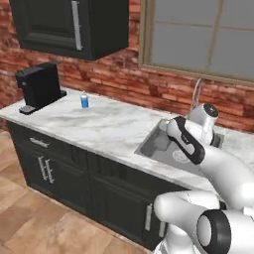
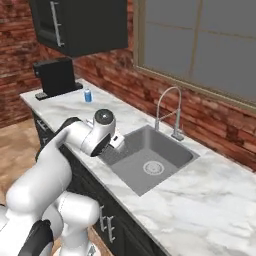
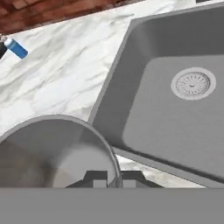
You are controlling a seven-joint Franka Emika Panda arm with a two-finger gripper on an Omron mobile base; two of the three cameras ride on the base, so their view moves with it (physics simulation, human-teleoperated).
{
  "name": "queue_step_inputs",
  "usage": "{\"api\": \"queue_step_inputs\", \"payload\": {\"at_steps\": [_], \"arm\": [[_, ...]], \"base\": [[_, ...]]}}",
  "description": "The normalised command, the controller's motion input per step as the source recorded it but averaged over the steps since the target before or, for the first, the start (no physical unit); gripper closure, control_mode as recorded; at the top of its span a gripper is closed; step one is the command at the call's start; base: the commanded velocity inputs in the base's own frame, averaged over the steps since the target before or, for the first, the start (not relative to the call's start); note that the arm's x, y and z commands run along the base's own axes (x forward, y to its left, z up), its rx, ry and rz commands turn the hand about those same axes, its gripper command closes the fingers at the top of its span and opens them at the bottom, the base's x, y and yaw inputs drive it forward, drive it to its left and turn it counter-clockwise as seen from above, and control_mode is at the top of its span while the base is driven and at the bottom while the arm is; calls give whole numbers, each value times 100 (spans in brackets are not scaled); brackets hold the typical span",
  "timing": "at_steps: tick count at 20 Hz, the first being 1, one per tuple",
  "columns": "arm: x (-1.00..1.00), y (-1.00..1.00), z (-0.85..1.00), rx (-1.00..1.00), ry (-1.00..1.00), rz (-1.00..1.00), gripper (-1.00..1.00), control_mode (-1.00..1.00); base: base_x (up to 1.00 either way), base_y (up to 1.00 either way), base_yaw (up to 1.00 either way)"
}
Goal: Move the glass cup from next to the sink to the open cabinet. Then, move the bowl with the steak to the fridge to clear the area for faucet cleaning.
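My gripper (image 3: 107,179) is shut on the near rim of the glass cup (image 3: 52,146), a grey translucent tumbler that shows large at the lower left of the hand view. Cup and gripper (image 2: 117,143) hang at the left edge of the sink (image 2: 132,170), above the marble counter (image 3: 65,83). The grey basin (image 3: 175,127) with its round silver drain (image 3: 193,83) lies just to the right. A silver gooseneck faucet (image 2: 167,106) stands behind the sink. The black wall cabinet (image 1: 74,25) hangs up to the left. The bowl, the steak and the fridge are out of view.
A black coffee machine (image 1: 39,87) stands at the counter's far left, with a small blue can (image 1: 84,101) beside it. Behind the sink are a brick wall and a window (image 2: 200,45). Low dark cabinets (image 1: 59,173) run under the counter.
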Motion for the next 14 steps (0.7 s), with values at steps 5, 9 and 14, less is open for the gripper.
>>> {"api": "queue_step_inputs", "payload": {"at_steps": [5,9,14], "arm": [[0,0,0,0,0,0,100,100],[0,0,0,0,0,0,100,100],[0,0,0,0,0,0,100,100]], "base": [[-1,52,85],[-4,33,91],[-3,16,95]]}}
